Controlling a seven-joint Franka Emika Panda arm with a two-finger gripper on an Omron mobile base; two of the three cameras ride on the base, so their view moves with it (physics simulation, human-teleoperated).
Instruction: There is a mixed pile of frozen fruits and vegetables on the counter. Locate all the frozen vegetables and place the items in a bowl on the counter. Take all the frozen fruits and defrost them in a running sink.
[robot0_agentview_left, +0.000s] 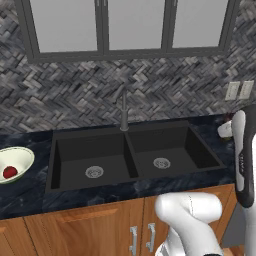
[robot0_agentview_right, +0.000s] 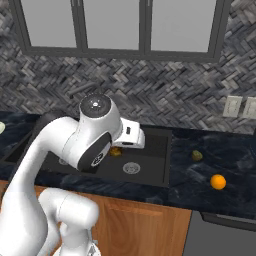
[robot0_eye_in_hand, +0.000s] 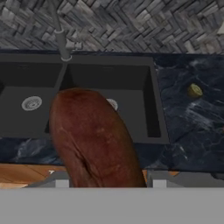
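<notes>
Over the sink (robot0_eye_in_hand: 109, 105): end effector (robot0_eye_in_hand: 109, 183) grips dark brown oblong (robot0_eye_in_hand: 94, 140) by its base; olive lump (robot0_eye_in_hand: 195, 90) at two o'clock.

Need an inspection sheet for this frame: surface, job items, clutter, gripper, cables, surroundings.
Surface: dark marbled counter over wooden cabinets.
Sink: both basins dry, no water seen from the faucet.
Bowl: on the counter left of the sink, red item inside.
Brown oblong: held between the gripper tips, in front of the sink.
Orange ball: on the counter right of the sink.
Olive lump: on the counter, behind the ball, apart from it.
Clutter: nothing seen.
Cables: nothing seen.
Surroundings: herringbone tile wall, glass-front cabinets, wall outlets.
</notes>
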